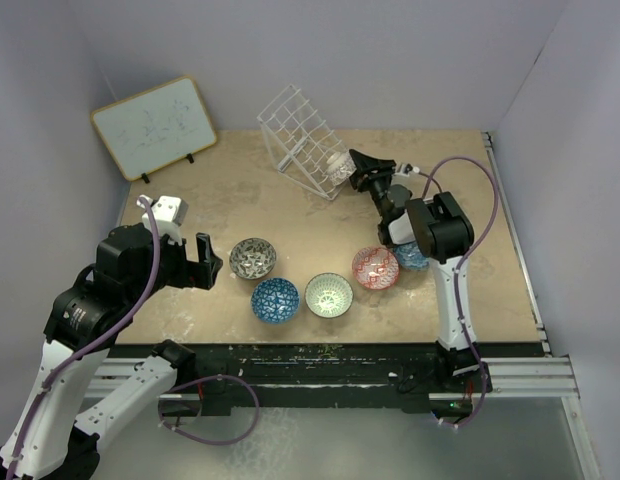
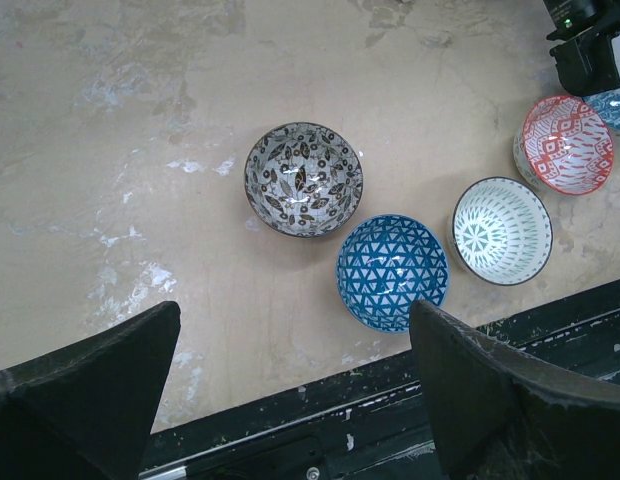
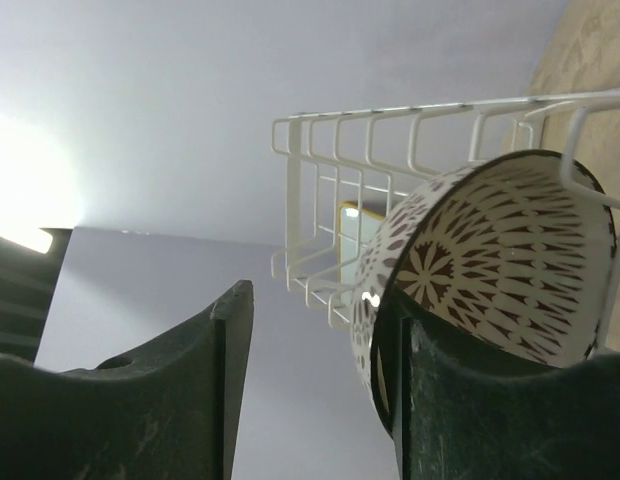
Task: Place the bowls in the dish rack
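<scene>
The white wire dish rack stands tilted at the back middle and also shows in the right wrist view. A white bowl with a brown pattern leans on its right end. My right gripper is open right beside that bowl, and one finger touches or overlaps its rim. The grey-silver bowl, dark blue bowl, pale green-white bowl and red-pink bowl sit on the table. The light blue bowl is half hidden under the right arm. My left gripper is open and empty, left of the grey-silver bowl.
A wood-framed whiteboard leans at the back left. The table's front edge with its black rail lies under my left gripper. Grey walls close in the left, back and right sides.
</scene>
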`<state>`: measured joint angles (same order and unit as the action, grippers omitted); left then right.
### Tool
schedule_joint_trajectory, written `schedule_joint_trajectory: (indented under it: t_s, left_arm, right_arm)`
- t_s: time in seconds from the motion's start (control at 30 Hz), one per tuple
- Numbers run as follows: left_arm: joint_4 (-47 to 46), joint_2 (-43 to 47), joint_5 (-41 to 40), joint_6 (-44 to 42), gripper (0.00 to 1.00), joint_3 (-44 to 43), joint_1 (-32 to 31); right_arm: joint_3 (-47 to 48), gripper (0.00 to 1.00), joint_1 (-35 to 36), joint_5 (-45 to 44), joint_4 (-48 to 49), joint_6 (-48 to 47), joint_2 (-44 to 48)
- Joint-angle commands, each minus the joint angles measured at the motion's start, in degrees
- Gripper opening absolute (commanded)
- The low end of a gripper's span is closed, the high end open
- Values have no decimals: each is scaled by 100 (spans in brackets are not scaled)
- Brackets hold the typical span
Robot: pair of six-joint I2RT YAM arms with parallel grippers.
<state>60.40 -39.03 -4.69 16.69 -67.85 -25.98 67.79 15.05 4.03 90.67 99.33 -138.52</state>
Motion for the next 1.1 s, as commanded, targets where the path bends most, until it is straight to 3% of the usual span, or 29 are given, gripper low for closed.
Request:
schedule_joint_trajectory:
  t_s: [0.0,0.3,0.63,0.87,1.07]
  left_arm:
    - [-253,43,55,-96,99,-17,31]
    - [-242,94,73,-54,99,-6,31]
    - [-256,133,96,-27,99,-11,31]
    - [-335,99,119,-25,99,28,29]
    - [-380,80,115,-26,99,35,31]
  right_arm:
    - [-161,55,33,34,543,-107,666]
    - [-609,65,33,-48,-245,-129,1145]
    - [-670,77,42,-60,-597,-140,1033]
    - [-718,79,51,-44,-937,-114,1036]
    - [-765,82,51,74,-1849,-161,1280]
